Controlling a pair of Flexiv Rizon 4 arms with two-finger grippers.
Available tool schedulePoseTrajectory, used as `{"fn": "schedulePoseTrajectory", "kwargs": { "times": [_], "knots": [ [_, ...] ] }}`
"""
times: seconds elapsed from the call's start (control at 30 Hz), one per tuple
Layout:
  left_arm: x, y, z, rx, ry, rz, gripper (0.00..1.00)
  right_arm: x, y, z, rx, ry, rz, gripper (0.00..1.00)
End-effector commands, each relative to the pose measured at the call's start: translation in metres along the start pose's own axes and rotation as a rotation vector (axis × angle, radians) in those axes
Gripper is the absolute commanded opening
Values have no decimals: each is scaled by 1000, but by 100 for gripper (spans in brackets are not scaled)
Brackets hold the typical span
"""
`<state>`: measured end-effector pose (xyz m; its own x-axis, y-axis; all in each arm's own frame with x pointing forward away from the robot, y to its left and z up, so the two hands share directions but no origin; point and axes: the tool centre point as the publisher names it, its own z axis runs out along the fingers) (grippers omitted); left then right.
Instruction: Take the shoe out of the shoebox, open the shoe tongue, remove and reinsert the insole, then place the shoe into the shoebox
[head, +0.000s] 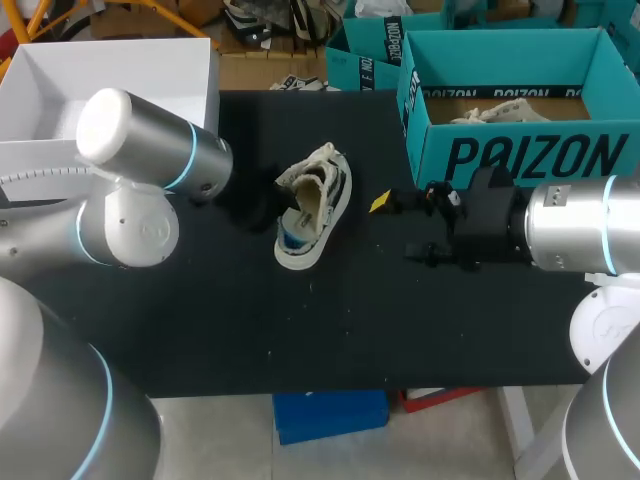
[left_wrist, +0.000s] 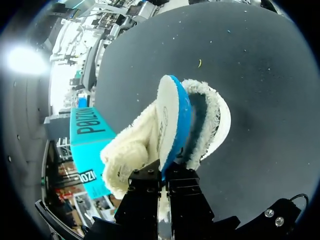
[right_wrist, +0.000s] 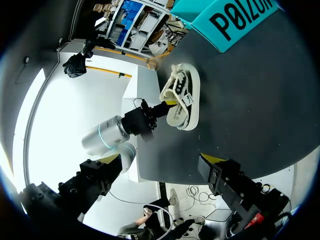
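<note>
A white low-top shoe (head: 318, 200) with fleece lining stands on its sole on the black table (head: 200, 310), its opening facing up. My left gripper (left_wrist: 164, 175) is shut on the heel end of the insole (left_wrist: 171, 117), white on top and blue underneath, which stands partly inside the shoe (left_wrist: 210, 120). The right wrist view shows that gripper (right_wrist: 159, 111) against the shoe (right_wrist: 184, 97). My right gripper (head: 400, 225) stands open and holds nothing, a little to the right of the shoe. The teal shoebox (head: 520, 150) stands open at the back right.
A second shoe (head: 500, 112) lies inside the teal shoebox. Another teal box (head: 365, 55) sits behind it. A white open box (head: 120, 80) stands at the back left, behind my left arm. The table's front edge runs below the shoe.
</note>
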<state>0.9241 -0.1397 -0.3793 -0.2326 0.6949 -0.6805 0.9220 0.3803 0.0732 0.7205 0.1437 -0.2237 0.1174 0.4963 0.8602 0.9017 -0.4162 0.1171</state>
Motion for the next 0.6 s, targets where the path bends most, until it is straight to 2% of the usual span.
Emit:
{"fn": "schedulePoseTrajectory", "kwargs": {
  "times": [0.03, 0.1, 0.23, 0.43, 0.6],
  "knots": [
    [1, -7, -13, 6, -18, -2, 18, 0, 0, 0, 1, -1, 0, 100],
    [0, -10, -21, 10, -29, 2, 29, 0, 0, 0, 1, -1, 0, 100],
    [0, -20, -35, 21, -42, 8, 40, 0, 0, 0, 1, -1, 0, 100],
    [2, -28, -41, 31, -51, 13, 39, 0, 0, 0, 1, -1, 0, 100],
    [3, -33, -38, 45, -47, 13, 33, 0, 0, 0, 1, -1, 0, 100]
  ]
}}
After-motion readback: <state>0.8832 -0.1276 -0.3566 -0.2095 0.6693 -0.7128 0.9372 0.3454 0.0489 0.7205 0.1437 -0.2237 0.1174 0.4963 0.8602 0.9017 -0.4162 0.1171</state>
